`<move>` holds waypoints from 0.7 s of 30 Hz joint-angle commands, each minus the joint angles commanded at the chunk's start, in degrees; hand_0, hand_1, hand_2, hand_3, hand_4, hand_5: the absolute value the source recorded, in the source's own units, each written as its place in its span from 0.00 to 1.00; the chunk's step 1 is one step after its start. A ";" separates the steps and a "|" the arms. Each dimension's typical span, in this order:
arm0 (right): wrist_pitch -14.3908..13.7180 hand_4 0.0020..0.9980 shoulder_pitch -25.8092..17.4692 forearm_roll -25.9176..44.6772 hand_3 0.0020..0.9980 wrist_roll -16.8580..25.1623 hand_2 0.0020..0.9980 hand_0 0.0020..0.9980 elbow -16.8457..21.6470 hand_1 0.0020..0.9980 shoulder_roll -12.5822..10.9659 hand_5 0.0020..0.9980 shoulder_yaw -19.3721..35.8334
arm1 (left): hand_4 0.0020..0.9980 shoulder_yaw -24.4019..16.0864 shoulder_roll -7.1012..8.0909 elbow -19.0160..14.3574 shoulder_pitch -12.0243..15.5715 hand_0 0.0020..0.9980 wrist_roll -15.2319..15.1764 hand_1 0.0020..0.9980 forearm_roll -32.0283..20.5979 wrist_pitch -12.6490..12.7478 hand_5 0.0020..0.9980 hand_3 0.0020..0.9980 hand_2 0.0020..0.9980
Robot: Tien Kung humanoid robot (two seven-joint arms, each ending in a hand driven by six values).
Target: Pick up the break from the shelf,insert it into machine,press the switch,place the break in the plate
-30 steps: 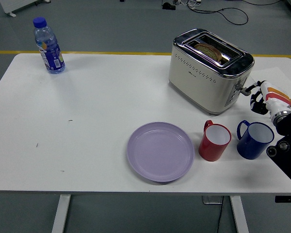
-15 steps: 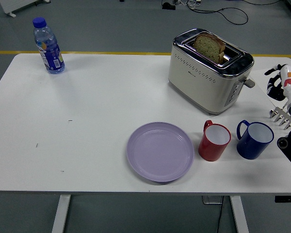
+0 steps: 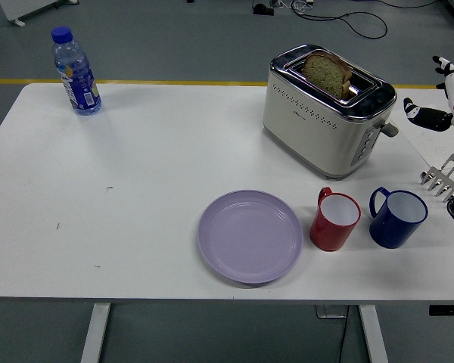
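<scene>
A water bottle [image 3: 76, 70] stands at the upper left of the white worktop [image 3: 136, 189]. A lilac plate [image 3: 250, 236] lies lower centre, a red mug [image 3: 335, 219] and blue mug [image 3: 397, 217] beside it. The bread [image 3: 327, 72] sticks up from the toaster [image 3: 327, 108]. At the right edge, the right hand [image 3: 444, 102] hangs apparently open, holding nothing.

bread: brown slice of bread [image 3: 327, 72] now stands popped up out of the cream and chrome toaster [image 3: 325, 113] slot, no longer sunk inside | lever: toaster's side lever is up | right hand: white-and-black robot hand [image 3: 448, 98] is off the lever, farther right and higher, at the picture's edge
</scene>
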 joint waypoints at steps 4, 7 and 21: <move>-0.65 0.75 1.66 1.18 0.98 0.71 0.95 0.80 0.24 0.79 0.53 0.35 -1.13 | 0.29 0.22 0.00 0.00 -0.14 0.61 -0.01 0.47 -0.34 0.03 0.92 0.55 0.46; -0.01 0.77 4.25 2.15 0.97 0.86 0.95 0.81 -0.14 0.79 1.11 0.36 -2.69 | 0.29 0.34 0.00 0.00 -0.28 0.61 -0.02 0.47 -0.45 0.00 0.92 0.55 0.46; 9.60 0.77 22.03 3.57 0.89 -2.48 0.88 0.80 -10.95 0.78 6.33 0.35 -13.07 | 0.29 1.42 0.00 0.00 -0.63 0.60 0.01 0.47 -1.78 0.07 0.92 0.55 0.46</move>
